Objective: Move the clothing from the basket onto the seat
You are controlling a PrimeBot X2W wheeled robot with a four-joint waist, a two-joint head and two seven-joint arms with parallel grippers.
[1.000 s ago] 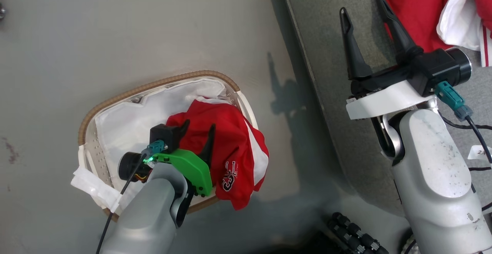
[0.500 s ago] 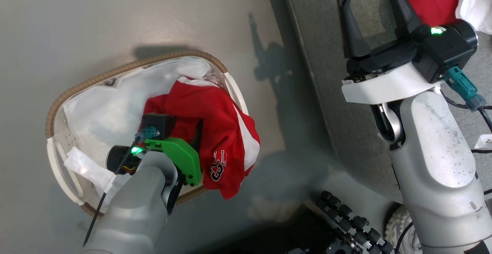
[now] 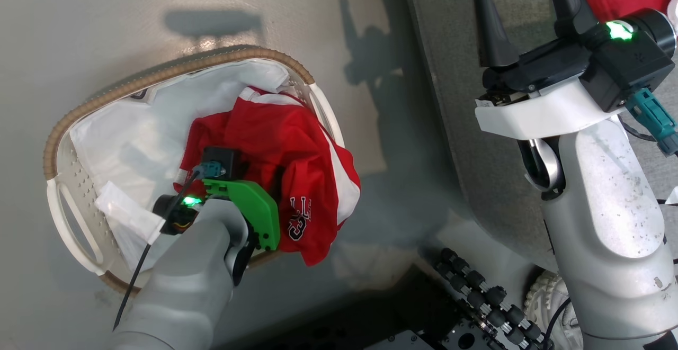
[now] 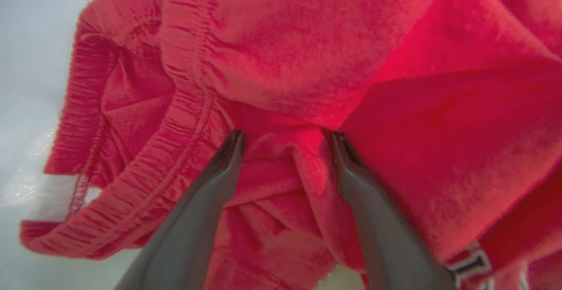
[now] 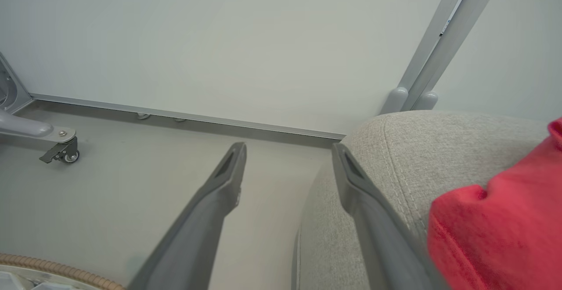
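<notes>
Head view: red shorts (image 3: pixel 286 143) lie heaped in the laundry basket (image 3: pixel 159 73) on the floor (image 3: pixel 106 11), with one white-lettered leg hanging over the rim. Left gripper (image 4: pixel 285 138) is down in the heap. Its fingers are apart, tips pushed into the fabric beside the elastic waistband, a fold bunched between them, not clamped. Right gripper (image 5: pixel 288 147) hangs at the sofa cushion (image 5: pixel 439 149) edge, fingers spread, holding nothing. Second red garment (image 5: pixel 496 228) lies on that cushion.
</notes>
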